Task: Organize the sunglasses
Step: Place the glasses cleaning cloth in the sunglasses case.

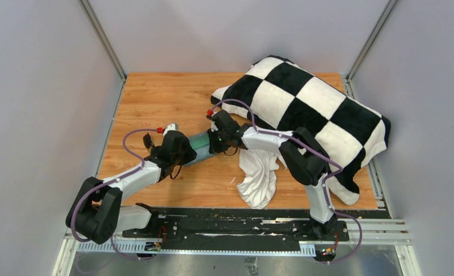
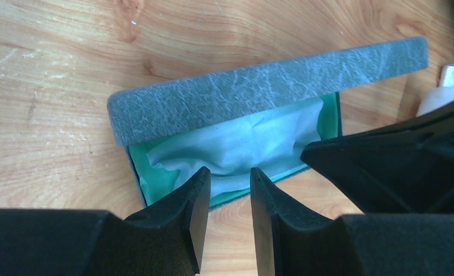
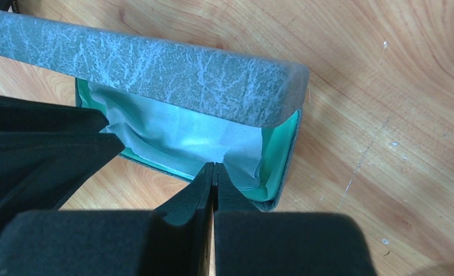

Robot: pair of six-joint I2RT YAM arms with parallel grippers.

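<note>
**A:** Where are the sunglasses, and how do they look?

**B:** They lie on the desk just left of the left claw, and they look dark. The grey-blue case (image 1: 200,146) lies on the wooden desk (image 1: 156,98) between both arms. Its lid is raised partway, and a crumpled light-blue cloth (image 2: 242,144) covers the mint-green lining. Whatever lies under that cloth is hidden.

**A:** And the left claw (image 2: 230,175)?

**B:** It is parted by a narrow gap with nothing between the fingers. Its tips sit at the near rim of the case, just above the cloth.

**A:** The right claw (image 3: 213,169)?

**B:** It is pressed fully together, pad against pad. Its tips meet the cloth at the open mouth of the case, near one end. The fabric puckers toward them, but I cannot tell whether a fold is actually pinched.

**A:** Anything else on the desk?

**B:** A black-and-white checkered cushion (image 1: 305,103) sits at the far right. A rumpled white cloth (image 1: 259,172) lies beneath the right arm.
</note>
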